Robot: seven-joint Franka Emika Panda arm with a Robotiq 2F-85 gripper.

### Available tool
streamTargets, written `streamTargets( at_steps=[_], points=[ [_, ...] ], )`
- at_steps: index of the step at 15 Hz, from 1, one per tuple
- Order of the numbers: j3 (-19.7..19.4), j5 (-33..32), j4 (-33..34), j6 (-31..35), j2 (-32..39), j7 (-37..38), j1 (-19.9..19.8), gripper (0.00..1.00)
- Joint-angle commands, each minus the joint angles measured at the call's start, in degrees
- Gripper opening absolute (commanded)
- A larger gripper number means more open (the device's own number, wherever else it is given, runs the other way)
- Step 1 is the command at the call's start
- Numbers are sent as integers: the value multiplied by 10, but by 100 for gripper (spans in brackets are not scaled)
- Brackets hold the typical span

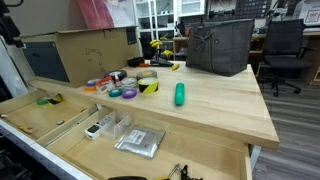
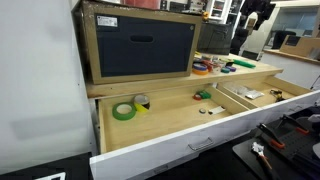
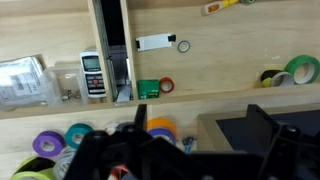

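My gripper (image 3: 200,125) comes in from the bottom of the wrist view, open wide, with nothing between its dark fingers (image 3: 140,112). It hangs high over the wooden desktop (image 1: 215,100). Right under it lie tape rolls: an orange-and-blue roll (image 3: 160,128), a teal roll (image 3: 78,133) and a purple roll (image 3: 47,143). A tan-framed dark box (image 3: 250,135) sits under the right finger. The same cluster of tape rolls (image 1: 125,82) shows in both exterior views. I cannot pick out the gripper itself with certainty in either exterior view.
Open drawers (image 2: 170,125) below the desktop hold a green tape roll (image 2: 124,111), a yellow-black roll (image 3: 270,77), a calculator-like device (image 3: 92,73) and a clear bag (image 1: 140,142). A green cylinder (image 1: 180,94) and a dark basket (image 1: 220,45) stand on the desktop.
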Motion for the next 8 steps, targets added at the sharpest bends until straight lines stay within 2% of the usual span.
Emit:
streamTargets(
  at_steps=[1,8],
  points=[
    [24,-14,87,-1,111,31,18,100],
    [72,-91,172,-16,242,50,76,100]
  ],
)
